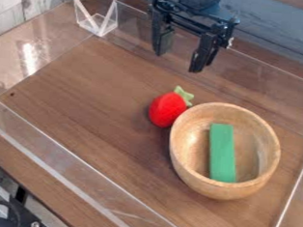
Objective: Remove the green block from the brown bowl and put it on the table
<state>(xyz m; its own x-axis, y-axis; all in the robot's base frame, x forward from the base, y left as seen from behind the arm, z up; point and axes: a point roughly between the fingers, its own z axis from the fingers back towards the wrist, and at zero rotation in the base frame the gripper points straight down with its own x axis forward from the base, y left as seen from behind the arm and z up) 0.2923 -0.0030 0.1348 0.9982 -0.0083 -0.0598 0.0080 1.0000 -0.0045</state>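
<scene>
**Claw spread above the table, green block in the bowl**

The claw (182, 48) hangs at the far side of the table (91, 92), pointing down, its two dark fingers (160, 37) spread apart with nothing between them. It touches no object; whether its tips meet the tabletop cannot be told.

Well apart from the claw, toward the near right, sits the brown bowl (190, 158). The green block (223, 152) lies flat inside it, resting on the bowl's floor with its long side running away from the viewer. Between the claw and the bowl, just beside the bowl's far-left rim, lies a red strawberry toy (167, 110) with a green top.

The arm above the claw is cut off by the upper edge. Clear plastic walls (95, 18) edge the table, hard to trace.
</scene>
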